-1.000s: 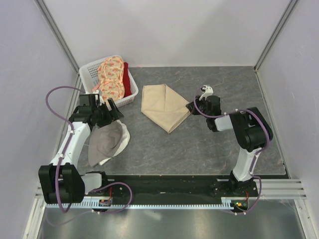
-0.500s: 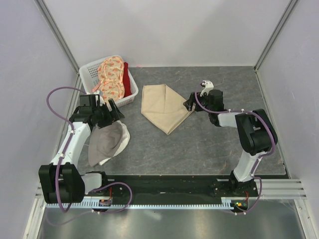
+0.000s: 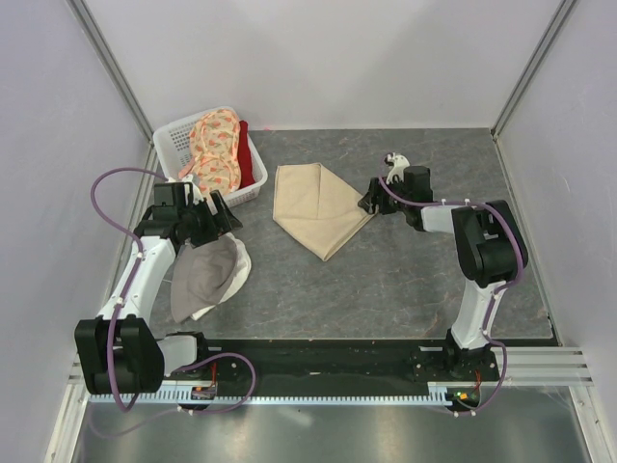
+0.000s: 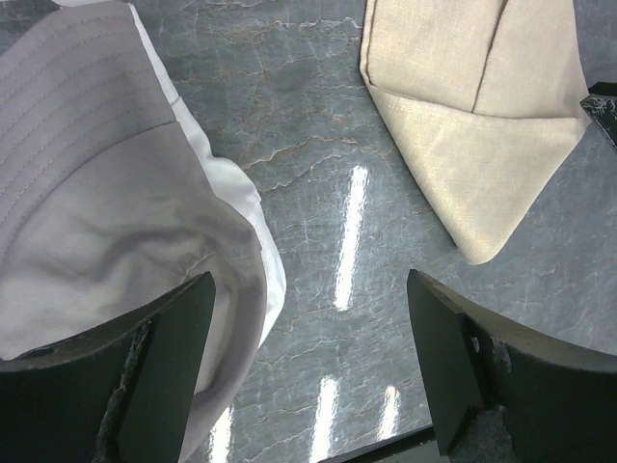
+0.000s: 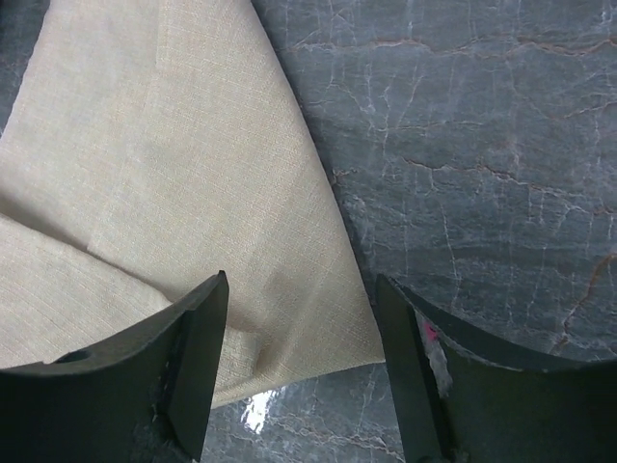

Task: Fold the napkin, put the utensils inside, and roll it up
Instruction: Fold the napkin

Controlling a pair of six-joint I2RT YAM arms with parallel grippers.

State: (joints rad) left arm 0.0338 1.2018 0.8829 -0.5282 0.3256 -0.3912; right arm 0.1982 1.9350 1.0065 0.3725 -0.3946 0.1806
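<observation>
**Napkin flat on worktop, right jaws spread over its right corner**

The napkin [image 3: 316, 207] is seen folded into a pointed shape. It lies flat near the middle of the grey marbled worktop [image 3: 405, 280], with its point turned toward the near edge.

In the overhead view the right jaws are set at the napkin's right corner. Whether the cloth is touched there cannot be told.

In the right wrist view the napkin [image 5: 164, 193] fills the upper left. Its edge runs down through the gap between the two jaws, and its lower corner ends close beside the right-hand jaw. The right jaws are spread wide and nothing is pinched; the cloth is seen lying flat below the gap. A fold line crosses the cloth near the left-hand jaw.

The left jaws are spread wide too, with a cloth's edge and bare worktop seen between them. They are held at the left side of the worktop, well apart from the napkin.

In the left wrist view the napkin [image 4: 472, 125] is seen at upper right, ahead of the jaws, with its point toward the camera. A grey-and-white cloth [image 4: 96, 193] is bunched at the left, and its edge runs behind the left-hand jaw. Overhead, that cloth [image 3: 207, 275] lies just nearer than the left jaws.

A white basket [image 3: 166, 135] at the far left holds an orange floral cloth [image 3: 214, 145] and a red cloth [image 3: 246, 154].
</observation>
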